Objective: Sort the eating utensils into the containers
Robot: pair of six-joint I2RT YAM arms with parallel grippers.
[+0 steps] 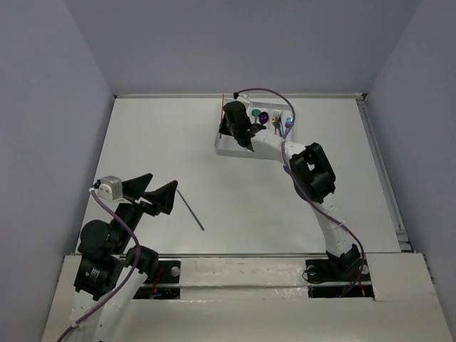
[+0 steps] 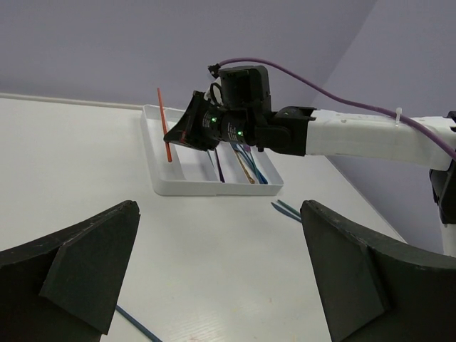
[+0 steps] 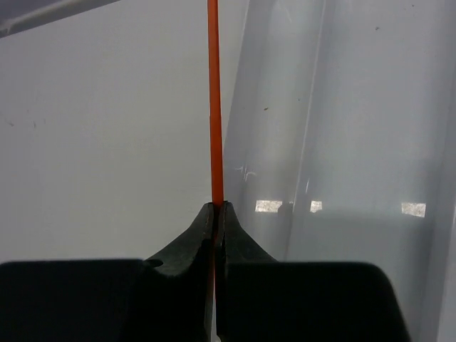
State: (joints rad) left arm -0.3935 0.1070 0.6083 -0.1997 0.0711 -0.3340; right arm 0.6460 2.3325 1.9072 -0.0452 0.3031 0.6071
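The white tray [image 1: 229,150] lies at the back of the table, with teal and purple spoons [image 1: 264,117] and gold and blue forks [image 1: 276,122] in its right compartments. My right gripper [image 1: 234,122] hovers over the tray's left end, shut on a red-orange chopstick [image 1: 223,100]. In the right wrist view the chopstick [image 3: 212,107] sticks out from the closed gripper [image 3: 216,208] along the tray's left wall [image 3: 285,107]. My left gripper [image 1: 153,196] is open and empty, low over the table. A teal chopstick [image 1: 191,210] lies just to its right.
In the left wrist view the tray [image 2: 214,189] and the right arm [image 2: 356,135] are straight ahead. Slim teal pieces [image 2: 285,209] lie right of the gap between my fingers [image 2: 78,271], and another [image 2: 135,324] lies at the lower left. Grey walls surround the table.
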